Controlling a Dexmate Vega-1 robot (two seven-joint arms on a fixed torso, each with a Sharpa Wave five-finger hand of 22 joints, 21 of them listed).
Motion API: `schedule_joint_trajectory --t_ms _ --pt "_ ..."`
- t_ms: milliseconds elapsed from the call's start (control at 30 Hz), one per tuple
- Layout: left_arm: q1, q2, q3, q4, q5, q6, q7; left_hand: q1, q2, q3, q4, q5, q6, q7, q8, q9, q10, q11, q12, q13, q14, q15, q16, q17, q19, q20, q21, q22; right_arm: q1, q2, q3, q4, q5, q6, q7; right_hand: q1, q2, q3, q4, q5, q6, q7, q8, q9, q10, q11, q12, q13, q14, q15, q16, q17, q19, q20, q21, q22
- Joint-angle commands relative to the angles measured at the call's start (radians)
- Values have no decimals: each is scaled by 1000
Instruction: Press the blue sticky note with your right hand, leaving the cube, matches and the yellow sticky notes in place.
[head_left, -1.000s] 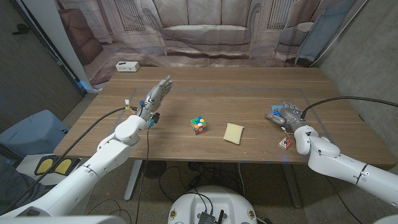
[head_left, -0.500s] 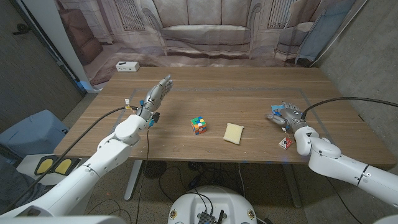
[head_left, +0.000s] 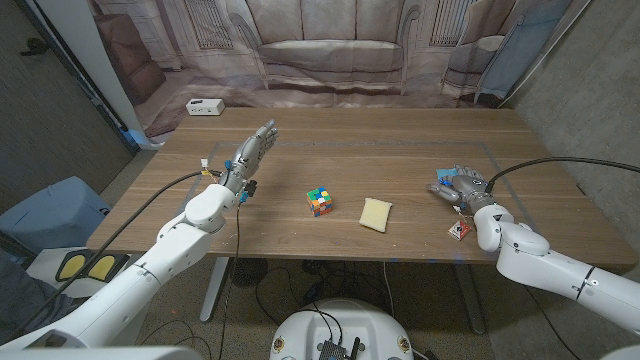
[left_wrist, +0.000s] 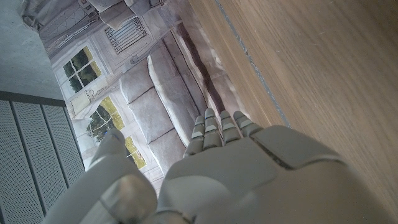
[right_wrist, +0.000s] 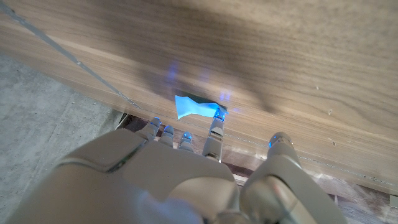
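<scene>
Barely shifted over the last second: right hand (head_left: 463, 184) nudged slightly further over the blue sticky note (right_wrist: 194, 106), everything else unmoved. Fingers (right_wrist: 214, 134) spread, gripping nothing, tips at the note's near edge; can't confirm from the right wrist view whether actually touching or just above it. Note sits at the right side of the table (head_left: 400, 150), partly hidden under the hand in the head view, one edge looking curled up rather than flat.

Left hand (head_left: 252, 152) raised over the left part of the table, fingers extended, holding nothing.

Risks from here:
- Fingertip catching the lifted edge, then sliding or folding the note instead of pinning it. Needs a straight-down press, no drag.
- Matches (head_left: 459, 230) lying just beside the right wrist; any sweep or forearm drop likely to knock them.
- Yellow sticky notes (head_left: 376, 213) and cube (head_left: 320, 201) well apart from the hand, low risk unless a big lateral move.
</scene>
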Motion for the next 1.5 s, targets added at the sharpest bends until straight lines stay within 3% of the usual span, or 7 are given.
schedule_joint_trajectory --t_ms 33,167,733,933,1200,1500 --pt "-18 -11 7 31 -8 -6 -14 -3 11 4 -8 -4 6 2 0 4 8 0 -1 3 5 0 -1 4 4 3 1 6 -12 -3 2 -16 13 -28 -12 1 -5 10 0 4 113 8 14 3 7 0 3 1 -186 3 7 0 -180 7 6 4" --pt "-22 -15 9 39 -8 -12 -16 -3 12 4 -9 -4 7 2 1 4 10 2 0 3 6 1 -1 5 4 3 1 6 -13 -2 1 -17 17 -31 -13 2 -5 11 -1 4 126 5 16 3 23 -11 6 0 -178 3 10 0 -178 8 7 4" --pt "-30 -15 8 51 -13 -12 -21 -4 13 4 -11 -4 7 2 0 4 11 -1 0 3 6 0 -1 5 5 3 0 6 -5 1 -19 -20 9 -29 -15 4 -4 13 -2 4 136 0 13 3 26 -9 3 -1 -176 3 9 -1 -173 10 7 4" --pt "-38 -17 10 59 -14 -12 -26 -4 13 4 -11 -4 7 1 0 4 12 0 0 3 5 0 -2 5 5 4 0 6 14 -1 -50 -22 -33 -29 4 5 -3 14 -3 4 135 -2 10 3 23 -10 0 -1 -180 7 7 -2 -177 28 5 3" --pt "-46 -20 15 65 -15 -8 -30 -4 14 5 -12 -4 8 2 1 4 11 -1 -1 3 7 0 -1 5 5 3 0 6 12 2 -43 -19 -31 -32 11 6 -2 15 -4 4 137 -5 8 3 24 -11 -1 -1 -180 8 7 -2 -177 36 5 3" --pt "-48 -17 14 64 -16 -1 -28 -5 15 5 -13 -4 10 2 1 4 9 1 -2 3 6 2 -1 5 5 3 0 6 -5 5 -34 -28 -31 -39 -6 9 -1 18 -5 4 186 -11 20 3 50 -17 4 -1 -161 6 13 -3 -169 47 7 3"
